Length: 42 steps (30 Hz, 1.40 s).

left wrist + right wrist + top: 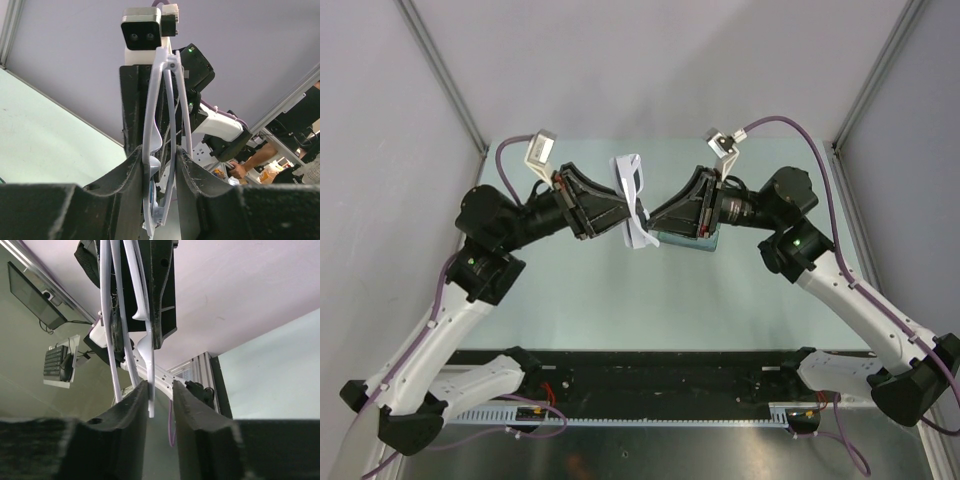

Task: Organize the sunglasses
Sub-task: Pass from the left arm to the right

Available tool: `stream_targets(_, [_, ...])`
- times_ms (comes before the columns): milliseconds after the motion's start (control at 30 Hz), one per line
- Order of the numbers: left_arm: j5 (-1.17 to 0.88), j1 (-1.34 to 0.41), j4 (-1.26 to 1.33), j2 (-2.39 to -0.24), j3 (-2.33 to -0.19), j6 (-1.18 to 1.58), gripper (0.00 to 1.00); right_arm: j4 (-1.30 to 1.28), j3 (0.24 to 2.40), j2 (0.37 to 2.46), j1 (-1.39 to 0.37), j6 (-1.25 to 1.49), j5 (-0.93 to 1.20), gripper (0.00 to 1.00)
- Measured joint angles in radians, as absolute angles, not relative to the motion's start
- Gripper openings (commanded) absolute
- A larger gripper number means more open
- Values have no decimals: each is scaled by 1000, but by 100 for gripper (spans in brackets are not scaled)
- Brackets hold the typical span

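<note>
The white sunglasses [632, 195] hang in the air above the middle of the table, folded and standing on edge. My left gripper [623, 216] comes in from the left and is shut on them. In the left wrist view the frame [148, 125] and one thin arm are pinched between the black fingers [131, 170] of that gripper [159, 160]. My right gripper [653, 216] meets them from the right. In the right wrist view the edge of the sunglasses [149, 385] lies against one finger [135, 405] of the right gripper [160, 395], with a gap to the other.
A flat grey-blue item [685, 243] lies on the pale green table [620, 300], partly hidden beneath the right gripper. Aluminium posts [445, 80] and grey walls close in the sides. The right arm's wrist camera [141, 31] shows just beyond the sunglasses.
</note>
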State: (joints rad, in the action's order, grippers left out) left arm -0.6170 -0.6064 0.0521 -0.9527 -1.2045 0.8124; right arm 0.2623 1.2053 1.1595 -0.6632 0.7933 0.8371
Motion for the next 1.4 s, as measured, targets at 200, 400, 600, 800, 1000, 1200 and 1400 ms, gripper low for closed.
stream_targets(200, [-609, -606, 56, -953, -1193, 812, 35, 262, 1205, 1159, -664, 793, 836, 7])
stream_targets(400, [-606, -606, 59, -953, -1191, 812, 36, 259, 1205, 1159, -662, 797, 835, 0])
stream_targets(600, [-605, -606, 65, -952, -1184, 813, 52, 258, 1205, 1159, -659, 811, 826, 0])
stream_targets(800, [-600, -606, 66, -949, -1169, 812, 61, 261, 1205, 1159, -654, 847, 816, 0])
stream_targets(1000, [-587, -606, 63, -946, -1157, 809, 68, 273, 1205, 1160, -650, 884, 816, 0])
stream_targets(1200, [-578, -606, 59, -920, -1142, 793, 69, 290, 1205, 1160, -619, 912, 817, 0])
stream_targets(1400, [-579, -605, 55, -874, -1100, 770, 91, 320, 1205, 1160, -566, 941, 820, 0])
